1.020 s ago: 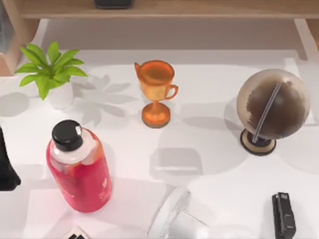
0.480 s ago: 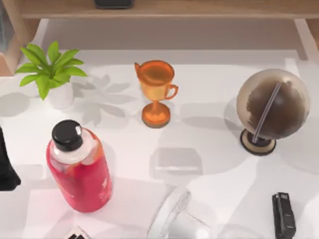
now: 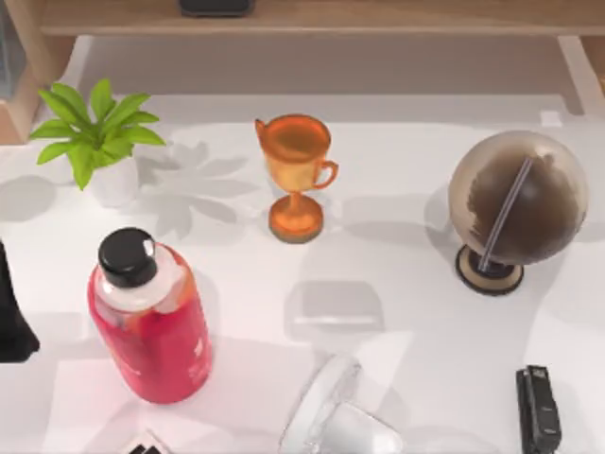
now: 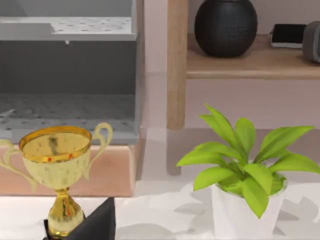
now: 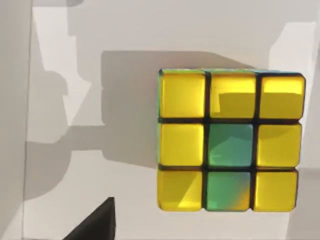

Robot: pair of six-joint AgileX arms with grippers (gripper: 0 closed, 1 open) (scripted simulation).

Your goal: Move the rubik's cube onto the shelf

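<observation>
White table (image 3: pixel 397 180) with trophy (image 3: pixel 296 175), globe (image 3: pixel 516 203), potted plant (image 3: pixel 97 140), red bottle (image 3: pixel 151 317), rubik's cube (image 5: pixel 231 141).

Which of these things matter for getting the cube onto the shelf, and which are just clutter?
For the job:
rubik's cube
shelf

Lying about:
trophy
potted plant
globe
red bottle
stapler

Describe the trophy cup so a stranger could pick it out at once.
On the white table, in front of the wooden shelf, stands the trophy cup, between the potted plant and the globe. It is the shiny orange one, with handles and a stem.
</observation>
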